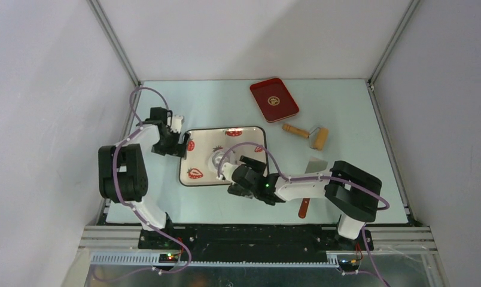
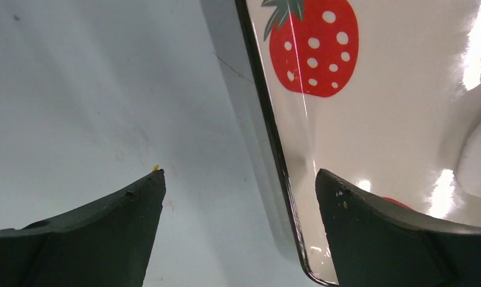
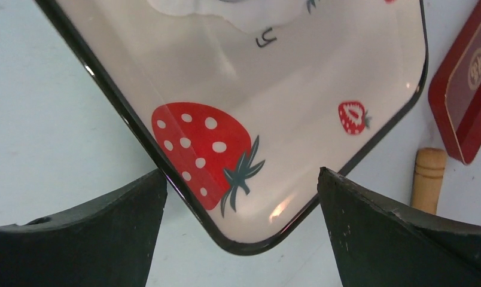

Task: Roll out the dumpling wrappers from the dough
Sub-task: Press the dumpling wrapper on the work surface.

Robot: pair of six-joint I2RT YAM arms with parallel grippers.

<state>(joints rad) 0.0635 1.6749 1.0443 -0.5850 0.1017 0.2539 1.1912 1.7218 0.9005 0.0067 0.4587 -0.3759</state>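
Left gripper is straddling the tray's left rim, jaws apart, empty. Right gripper is hovering over a near corner, jaws apart, empty. Dough is lying mid-tray.

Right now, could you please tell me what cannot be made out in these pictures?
- White piece, right wrist view: cut off by the top edge; dough or wrapper unclear.
- Scraper, top view: middle hidden under the right arm.
- Strawberry tray contents, top view: too small to identify.

Overhead; two wrist close-ups on strawberry tray
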